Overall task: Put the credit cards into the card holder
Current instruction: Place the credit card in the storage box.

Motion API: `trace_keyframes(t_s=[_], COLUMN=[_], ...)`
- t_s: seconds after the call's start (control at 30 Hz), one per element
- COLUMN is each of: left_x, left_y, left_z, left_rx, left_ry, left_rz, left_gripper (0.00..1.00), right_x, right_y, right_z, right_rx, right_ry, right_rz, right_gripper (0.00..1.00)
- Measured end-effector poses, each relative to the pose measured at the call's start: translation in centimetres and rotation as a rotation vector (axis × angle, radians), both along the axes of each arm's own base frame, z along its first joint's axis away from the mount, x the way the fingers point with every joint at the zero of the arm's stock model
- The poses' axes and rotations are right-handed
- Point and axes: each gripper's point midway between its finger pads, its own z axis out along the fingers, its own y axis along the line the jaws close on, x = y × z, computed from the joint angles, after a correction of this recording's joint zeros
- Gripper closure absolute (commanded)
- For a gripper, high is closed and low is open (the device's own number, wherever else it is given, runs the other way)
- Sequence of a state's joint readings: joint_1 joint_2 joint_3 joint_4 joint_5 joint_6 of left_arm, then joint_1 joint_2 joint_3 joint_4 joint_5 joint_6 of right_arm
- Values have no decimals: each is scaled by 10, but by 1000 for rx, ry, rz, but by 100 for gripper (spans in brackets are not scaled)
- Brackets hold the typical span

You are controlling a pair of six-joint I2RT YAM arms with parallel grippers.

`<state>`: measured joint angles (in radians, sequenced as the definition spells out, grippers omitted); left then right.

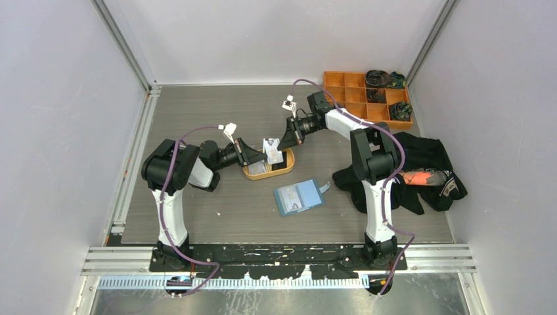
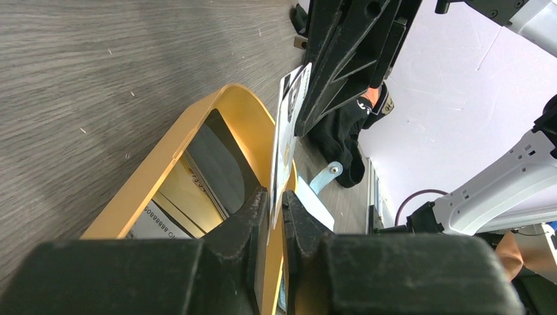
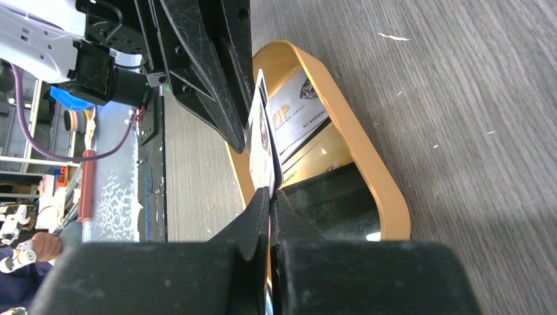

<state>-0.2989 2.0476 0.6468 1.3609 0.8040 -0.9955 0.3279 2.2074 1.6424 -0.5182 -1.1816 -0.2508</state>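
One card point(image 1: 271, 149) is held roughly flat in the air, just above the orange oval tray point(image 1: 259, 174), and it is caught between the two arms. The right claw point(image 3: 269, 197) is clenched on one end of it, the two fingers pressed flat together on the thin edge. The left claw point(image 2: 274, 203) is at the opposite end: its jaws are a little apart with the card's edge in the gap, and as far as I can see they do not press it (the gap looks wider than the card). I judge this as a hand-over step, where the card goes from the left arm to the right one. The other cards point(image 3: 295, 115) lie flat inside the tray, at least two of them, one with printed letters. The card holder point(image 1: 299, 197) lies open on the bench point(image 1: 217, 216), near the tray on the side of the arm bases, well apart from both claws, and at least one card already sits in its pockets. The next move, in my opinion, calls for the left claw to close on the card again as the right claw lets go, and then for an arm to carry the card to the holder and slide its edge into a clear pocket. The holder is light and may slip, so the free arm probably must pin it down.
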Motion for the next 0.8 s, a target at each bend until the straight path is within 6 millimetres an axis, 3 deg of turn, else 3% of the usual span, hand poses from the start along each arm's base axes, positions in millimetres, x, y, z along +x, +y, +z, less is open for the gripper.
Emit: trace_keyframes(t_s=[0.8], left_x=[9], left_y=[16], left_z=[-8], left_rx=[10], left_ry=[26], left_rz=[107], left_gripper=[76], right_x=[7], right_y=[-23], right_z=[-10], right_rx=[-42], right_ry=[-13], right_rz=[-32], right_gripper=[99])
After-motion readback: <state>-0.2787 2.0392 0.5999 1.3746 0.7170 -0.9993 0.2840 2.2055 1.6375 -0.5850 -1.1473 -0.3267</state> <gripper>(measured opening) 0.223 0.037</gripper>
